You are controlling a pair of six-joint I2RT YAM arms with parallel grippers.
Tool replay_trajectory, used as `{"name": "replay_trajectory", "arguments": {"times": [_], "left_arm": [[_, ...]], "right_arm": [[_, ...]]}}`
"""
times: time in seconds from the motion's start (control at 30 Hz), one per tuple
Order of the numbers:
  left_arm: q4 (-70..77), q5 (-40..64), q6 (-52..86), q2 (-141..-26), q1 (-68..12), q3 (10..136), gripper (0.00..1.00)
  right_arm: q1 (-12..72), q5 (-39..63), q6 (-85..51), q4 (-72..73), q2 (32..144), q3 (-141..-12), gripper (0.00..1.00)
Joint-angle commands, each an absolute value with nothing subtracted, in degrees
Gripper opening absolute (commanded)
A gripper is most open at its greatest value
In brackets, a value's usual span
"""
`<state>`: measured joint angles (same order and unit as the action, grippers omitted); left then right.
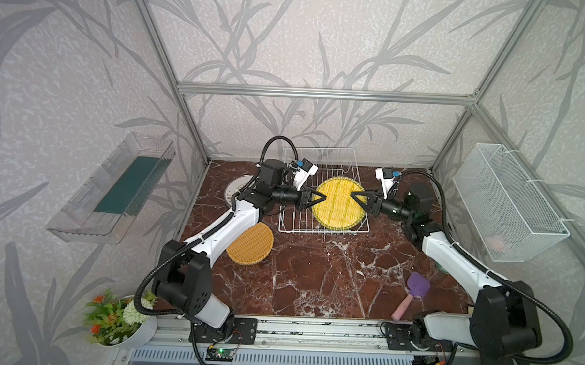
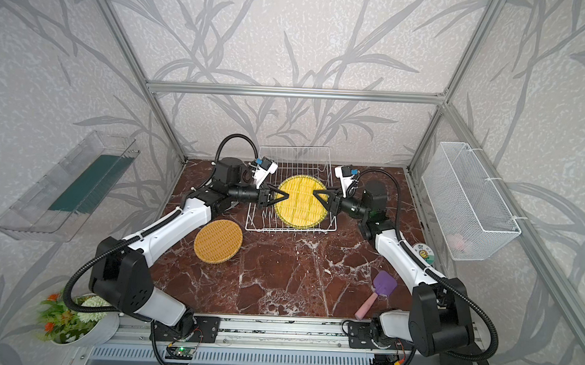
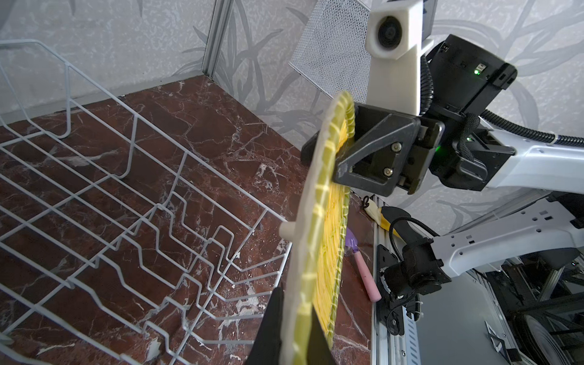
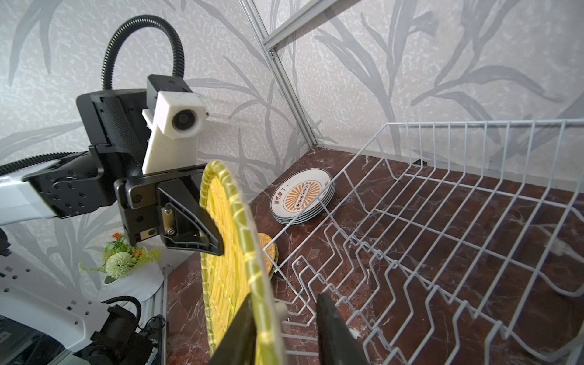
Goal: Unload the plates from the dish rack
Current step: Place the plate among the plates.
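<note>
A yellow woven plate (image 1: 338,203) (image 2: 300,200) stands on edge above the white wire dish rack (image 1: 316,230). My left gripper (image 1: 321,198) (image 3: 297,338) is shut on its left rim. My right gripper (image 1: 355,196) (image 4: 286,331) straddles the opposite rim with its jaws open: one finger lies against the plate's face, the other stands apart. A second woven plate (image 1: 252,244) lies flat on the table beside the left arm. A stack of white plates (image 4: 301,196) with orange sunbursts sits left of the rack. The rack's tines hold nothing.
A purple spatula (image 1: 415,290) with a pink handle lies front right. A small printed dish (image 2: 423,253) sits by the right arm. A white mesh basket (image 1: 507,203) hangs on the right wall, a clear tray (image 1: 114,189) on the left. A flower pot (image 1: 119,318) stands front left.
</note>
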<state>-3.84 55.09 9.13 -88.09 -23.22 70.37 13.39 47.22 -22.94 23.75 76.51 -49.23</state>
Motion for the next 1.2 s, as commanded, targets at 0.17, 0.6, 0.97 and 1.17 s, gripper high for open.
{"name": "replay_trajectory", "arguments": {"times": [0.17,0.6,0.97,1.17], "left_arm": [[-4.81,48.77,11.20,-83.07,-23.54,70.05,0.00],[-12.30,21.41,17.94,-70.47,-23.15,68.91,0.00],[-28.13,-4.48,33.00,-53.12,-16.15,61.65,0.00],[-33.11,-6.88,37.60,-45.09,-9.71,54.29,0.00]], "right_arm": [[13.62,34.93,-21.15,10.72,72.89,-53.17,0.78],[13.62,22.62,-13.39,-4.09,60.64,-51.27,0.99],[13.71,24.13,-11.88,-6.39,56.87,-49.48,0.99],[14.22,26.61,-12.58,-5.35,57.19,-48.69,0.99]]}}
